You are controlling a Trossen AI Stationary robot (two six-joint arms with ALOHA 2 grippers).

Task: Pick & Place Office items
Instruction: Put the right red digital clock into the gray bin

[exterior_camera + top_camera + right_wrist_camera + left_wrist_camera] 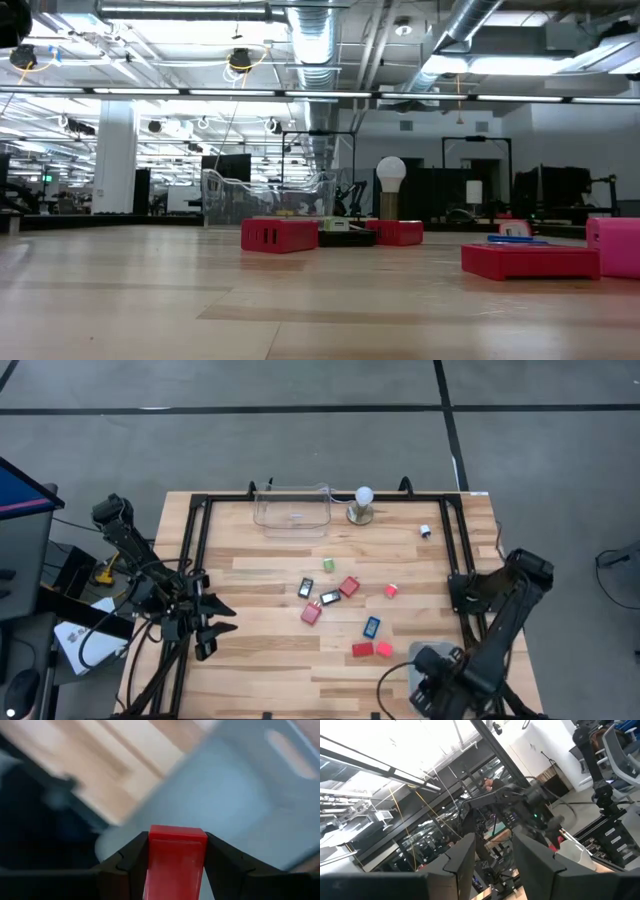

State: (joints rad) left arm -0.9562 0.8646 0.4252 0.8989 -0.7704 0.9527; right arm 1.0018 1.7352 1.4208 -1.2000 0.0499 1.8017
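right tool (175, 852) — grips red block (175, 860) | clear bin (292, 510) far edge

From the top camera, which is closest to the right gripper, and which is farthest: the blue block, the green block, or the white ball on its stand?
Measured from the right gripper, at the table's near right corner:
1. Blue block, just up and left of it.
2. Green block, mid-table, farther left.
3. White ball, at the far edge beside the clear bin.
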